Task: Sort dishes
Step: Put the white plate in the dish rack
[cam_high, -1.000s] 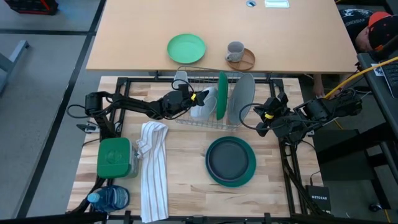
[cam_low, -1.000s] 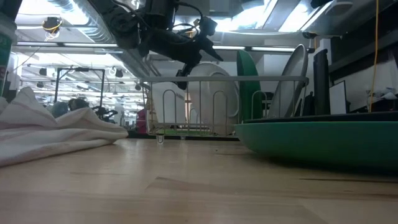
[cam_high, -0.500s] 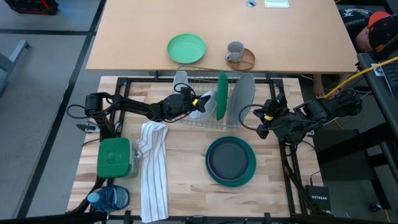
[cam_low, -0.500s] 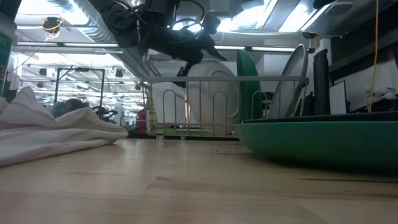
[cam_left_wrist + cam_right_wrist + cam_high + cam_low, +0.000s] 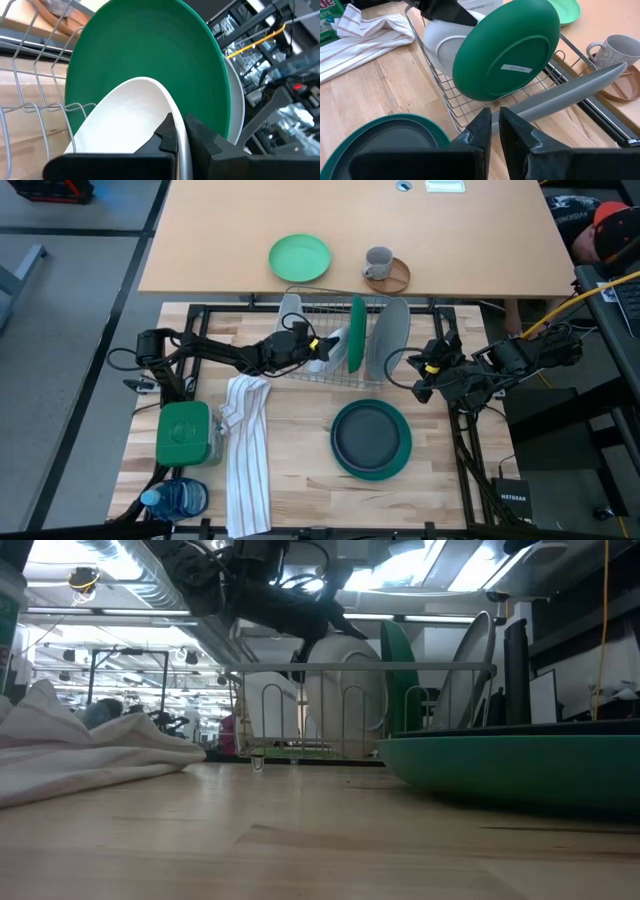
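Note:
A wire rack (image 5: 330,376) holds a light grey plate (image 5: 125,120), a dark green plate (image 5: 356,335) and a grey plate (image 5: 390,338), all on edge in its slots. Another pale plate (image 5: 290,308) stands at the rack's far left corner. My left gripper (image 5: 320,343) is shut on the light grey plate. Near the table's front, a charcoal plate (image 5: 370,435) lies in a teal-green plate (image 5: 341,461). My right gripper (image 5: 415,376) hangs right of the rack, its fingers a narrow gap apart with nothing between them. My left gripper pinches the light grey plate's upper rim (image 5: 178,127) between its two fingers, one on the plate's hollow face and one on its back. The fingers come slanting down from the table's left. The plate stands on edge in the rack, beside the dark green plate (image 5: 145,45).
On the far table are a small mint-green plate (image 5: 299,257) and a grey mug (image 5: 378,263) on a brown saucer. A striped towel (image 5: 247,450), a green box (image 5: 183,432) and a blue bottle (image 5: 175,500) lie at the near left.
My left gripper has gone a little toward the table's right and down onto the light grey plate, and has shut on its rim. The plate stays in the rack.

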